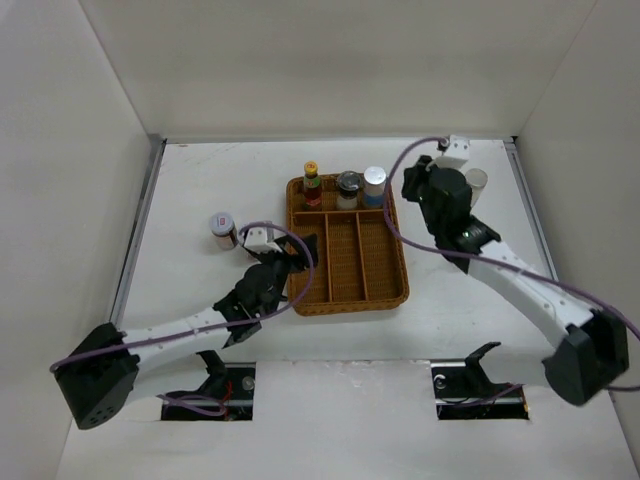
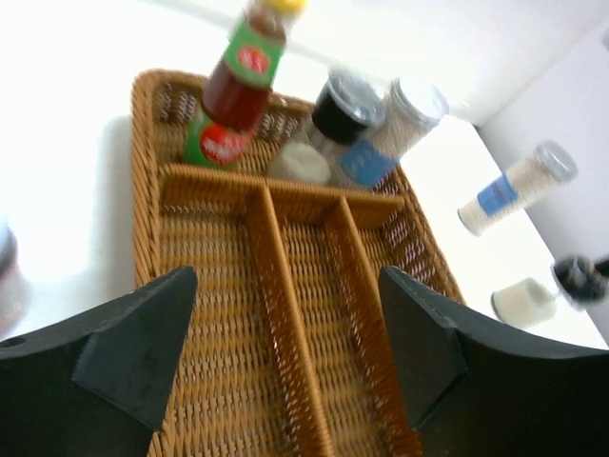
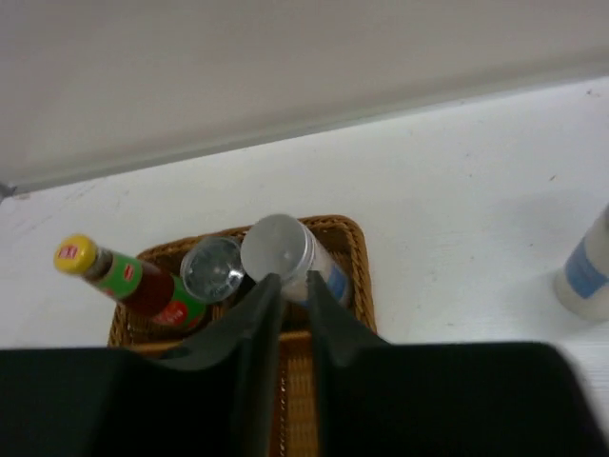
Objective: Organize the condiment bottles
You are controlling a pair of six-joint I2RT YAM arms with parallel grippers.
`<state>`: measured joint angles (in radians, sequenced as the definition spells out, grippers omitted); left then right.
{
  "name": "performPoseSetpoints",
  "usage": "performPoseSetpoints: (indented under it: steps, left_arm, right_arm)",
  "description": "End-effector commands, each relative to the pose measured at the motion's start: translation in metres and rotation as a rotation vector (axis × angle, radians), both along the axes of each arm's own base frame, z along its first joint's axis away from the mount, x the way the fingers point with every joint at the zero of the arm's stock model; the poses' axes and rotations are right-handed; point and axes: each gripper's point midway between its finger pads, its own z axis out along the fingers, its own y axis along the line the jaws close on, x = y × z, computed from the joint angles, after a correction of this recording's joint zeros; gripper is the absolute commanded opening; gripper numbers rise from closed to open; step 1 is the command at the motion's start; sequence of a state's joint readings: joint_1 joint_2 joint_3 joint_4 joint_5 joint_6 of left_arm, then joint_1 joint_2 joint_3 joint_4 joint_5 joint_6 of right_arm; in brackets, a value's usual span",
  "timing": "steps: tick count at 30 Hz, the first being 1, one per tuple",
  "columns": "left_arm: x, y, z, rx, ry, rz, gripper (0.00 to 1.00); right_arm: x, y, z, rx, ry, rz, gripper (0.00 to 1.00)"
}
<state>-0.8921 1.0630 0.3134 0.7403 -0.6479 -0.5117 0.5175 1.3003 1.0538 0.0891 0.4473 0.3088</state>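
Observation:
In the wicker tray's [image 1: 396,290] back compartment stand a yellow-capped sauce bottle [image 1: 311,183], a dark-lidded jar [image 1: 347,188] and a white blue-labelled shaker [image 1: 374,186]. A white-lidded dark jar [image 1: 222,230] stands on the table left of the tray. Another shaker [image 1: 476,182] stands right of the tray, partly behind my right arm. In the left wrist view a black-capped pale bottle [image 2: 533,297] lies near that shaker [image 2: 514,190]. My left gripper [image 2: 285,281] is open and empty over the tray's long compartments. My right gripper [image 3: 290,283] is shut and empty, just right of the tray's shaker [image 3: 285,252].
White walls enclose the table on the left, back and right. The tray [image 2: 285,314] has three long compartments with nothing in them. My right arm [image 1: 500,270] crosses the table right of the tray. My left arm [image 1: 190,325] lies along the near left.

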Motion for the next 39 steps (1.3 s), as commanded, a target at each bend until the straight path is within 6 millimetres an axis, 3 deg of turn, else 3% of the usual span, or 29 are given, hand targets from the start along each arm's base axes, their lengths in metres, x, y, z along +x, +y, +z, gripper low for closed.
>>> performPoseSetpoints:
  steps: [1, 4, 7, 10, 14, 21, 27, 37, 39]
  left_arm:
    - [0.005, 0.027, 0.026, 0.077, 0.048, 0.126, 0.79]
    - [0.005, 0.064, 0.035, 0.178, 0.124, 0.242, 0.82]
    - [0.006, 0.102, 0.028, 0.276, 0.225, 0.334, 0.86]
    - [0.012, 0.114, 0.006, 0.344, 0.366, 0.319, 0.87]
    - [0.028, 0.120, -0.021, 0.343, 0.480, 0.296, 0.88]
    - [0.057, 0.107, -0.043, 0.340, 0.511, 0.270, 0.89]
    - [0.070, 0.116, -0.062, 0.355, 0.529, 0.325, 0.81]
    - [0.080, 0.128, -0.072, 0.382, 0.517, 0.402, 0.78]
    - [0.080, 0.129, -0.075, 0.377, 0.508, 0.409, 0.71]
  right_arm:
    - [-0.032, 0.016, -0.005, 0.136, -0.056, 0.080, 0.16]
    - [-0.061, 0.030, -0.022, 0.207, -0.041, 0.169, 0.18]
    - [-0.080, 0.033, -0.030, 0.251, -0.067, 0.210, 0.42]
    - [-0.093, 0.031, -0.032, 0.292, -0.109, 0.239, 0.73]
    - [-0.103, 0.034, -0.030, 0.314, -0.125, 0.279, 0.86]
    - [-0.099, 0.045, -0.044, 0.309, -0.085, 0.298, 0.88]
    - [-0.098, 0.049, -0.049, 0.306, -0.071, 0.311, 0.89]
    - [-0.092, 0.058, -0.062, 0.288, -0.030, 0.326, 0.89]
    - [-0.092, 0.059, -0.063, 0.286, -0.025, 0.330, 0.89]
